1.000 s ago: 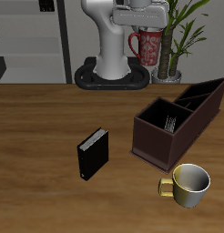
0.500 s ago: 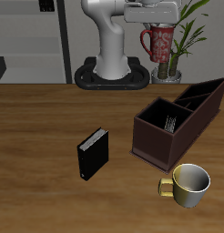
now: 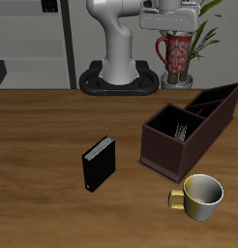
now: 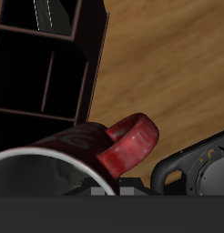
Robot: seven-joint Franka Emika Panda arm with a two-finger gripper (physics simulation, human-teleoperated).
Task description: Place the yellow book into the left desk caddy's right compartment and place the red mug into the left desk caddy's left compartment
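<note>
My gripper [image 3: 175, 35] is shut on the rim of the red mug [image 3: 177, 54] and holds it high in the air over the table's back, by the caddy's lower, back end. In the wrist view the red mug [image 4: 82, 159] fills the foreground, its loop handle [image 4: 130, 146] pointing outward. The left desk caddy [image 3: 167, 145] stands on the table below; it also shows in the wrist view [image 4: 50, 68]. A thin greyish thing, seemingly the yellow book [image 3: 182, 126], lies inside the caddy's big front compartment.
A black upright book [image 3: 99, 163] stands mid-table. A pale cream mug [image 3: 201, 197] sits near the front edge, in front of the caddy. A potted plant [image 3: 185, 70] and the robot base [image 3: 116, 79] stand at the back.
My gripper has carried the red mug sideways from in front of the robot's body toward the caddy's side, and slightly lower. Nothing on the table has moved.
</note>
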